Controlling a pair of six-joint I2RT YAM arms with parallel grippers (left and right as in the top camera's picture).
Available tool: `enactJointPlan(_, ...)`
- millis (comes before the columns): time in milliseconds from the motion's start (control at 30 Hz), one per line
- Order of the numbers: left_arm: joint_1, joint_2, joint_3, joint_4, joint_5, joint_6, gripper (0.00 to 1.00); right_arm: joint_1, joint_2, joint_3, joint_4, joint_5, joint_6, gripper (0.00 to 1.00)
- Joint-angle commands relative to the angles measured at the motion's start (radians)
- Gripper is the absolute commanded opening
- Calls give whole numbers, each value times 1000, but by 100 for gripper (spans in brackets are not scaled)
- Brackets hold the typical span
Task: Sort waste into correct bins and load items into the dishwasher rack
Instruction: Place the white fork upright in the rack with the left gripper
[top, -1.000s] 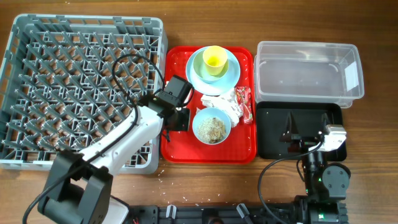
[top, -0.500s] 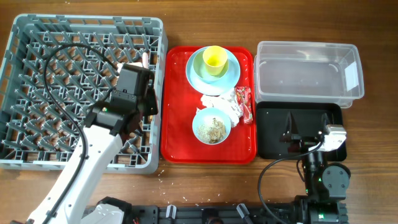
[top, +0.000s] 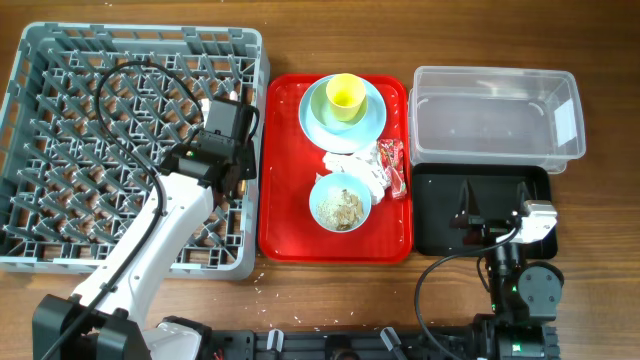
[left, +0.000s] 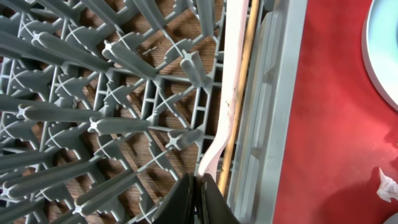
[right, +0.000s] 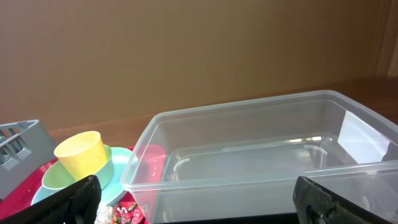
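Left wrist view: left gripper (left: 199, 202) clenched on end of white plastic fork (left: 230, 68), which lies with wooden chopstick (left: 242, 68) along dishwasher rack (left: 273, 93) wall beside red tray (left: 336, 124); rack-loading step, next probably let go and lift clear; right gripper (right: 196, 190) spread, idle.

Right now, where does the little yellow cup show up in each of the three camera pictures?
Overhead: the yellow cup is at top centre, in the stacked dishes on the pale blue plate.
Left wrist: not in it; only the plate's edge shows at far right.
Right wrist: lower left, left of the clear tub.
Shared landmark: the pale blue plate, seen at bottom left in the right wrist view.
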Motion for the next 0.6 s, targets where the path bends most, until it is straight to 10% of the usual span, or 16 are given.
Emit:
enactJointPlan(0, 5, 17, 17, 6, -25, 13, 7, -3, -3, -1, 3, -5, -14, 100)
enactJointPlan(100, 5, 19, 17, 7, -29, 13, 52, -3, -3, -1, 3, -5, -15, 100)
enactJointPlan(300, 5, -3, 23, 13, -71, -3, 46, -3, -3, -1, 3, -5, -14, 100)
enactJointPlan(467, 5, -133, 68, -3, 171, -77, 47, -3, -3, -1, 3, -5, -14, 100)
enactJointPlan(567, 5, -285, 74, -5, 195, -111, 77, -3, -3, -1, 3, -5, -14, 100)
